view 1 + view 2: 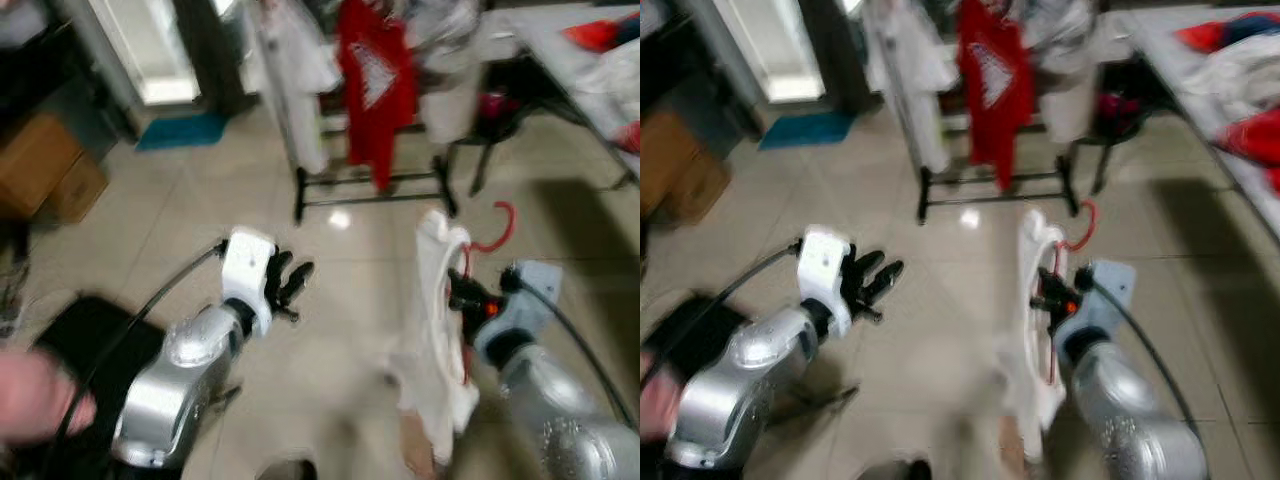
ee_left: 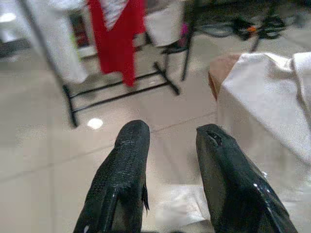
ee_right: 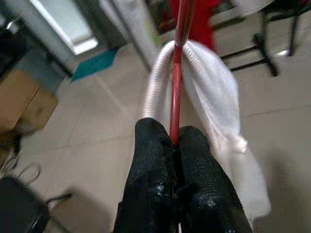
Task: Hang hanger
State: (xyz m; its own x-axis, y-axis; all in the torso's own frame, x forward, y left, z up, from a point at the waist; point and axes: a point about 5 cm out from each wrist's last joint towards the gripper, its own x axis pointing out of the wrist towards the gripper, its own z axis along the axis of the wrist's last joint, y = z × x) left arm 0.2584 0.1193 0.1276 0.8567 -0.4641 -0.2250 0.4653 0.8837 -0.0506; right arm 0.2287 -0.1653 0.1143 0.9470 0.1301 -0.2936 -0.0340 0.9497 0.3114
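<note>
A red hanger (image 1: 492, 232) carrying a white garment (image 1: 435, 330) hangs from my right gripper (image 1: 462, 296), low on the right above the tiled floor. In the right wrist view the two black fingers (image 3: 155, 165) are pinched shut on the red hanger wire (image 3: 178, 82), with the white garment (image 3: 214, 92) draped over it. My left gripper (image 1: 290, 283) is held out on the left, open and holding nothing; its fingers (image 2: 124, 170) stand apart in the left wrist view. Ahead stands a black clothes rack (image 1: 372, 190) with a red shirt (image 1: 376, 80) and white clothes (image 1: 300, 70) on it.
A table (image 1: 560, 50) with red and white clothes runs along the right. Cardboard boxes (image 1: 45, 165) sit at the far left and a teal mat (image 1: 180, 130) lies by a doorway. A person's hand (image 1: 35, 400) shows, blurred, at the lower left. Open tiled floor (image 1: 200, 210) lies before the rack.
</note>
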